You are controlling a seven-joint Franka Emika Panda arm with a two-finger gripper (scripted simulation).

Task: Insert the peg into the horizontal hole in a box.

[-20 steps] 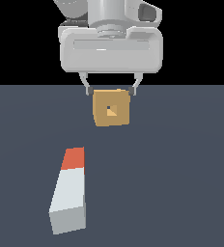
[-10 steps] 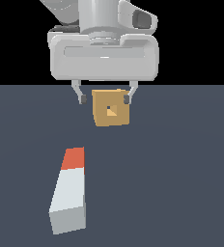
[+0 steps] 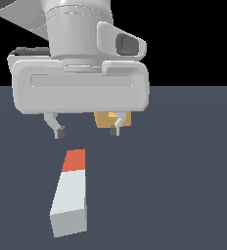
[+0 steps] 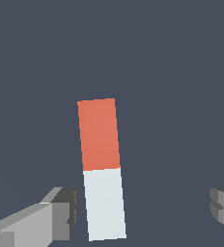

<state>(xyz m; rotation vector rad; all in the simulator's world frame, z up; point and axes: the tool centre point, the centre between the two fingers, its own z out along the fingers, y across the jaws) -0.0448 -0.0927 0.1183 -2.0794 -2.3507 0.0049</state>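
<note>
Peg lay flat on the dark floor, orange-red end toward the box, white end nearest the exterior camera; box mostly hidden behind the gripper body, hole barely visible; gripper hung above the peg's orange end, jaws spread wide, holding nothing; fingertips flanked the peg without touching

No text, label, brand, number or sign can be read on anything shown; every surface is rendered plain in both views.
</note>
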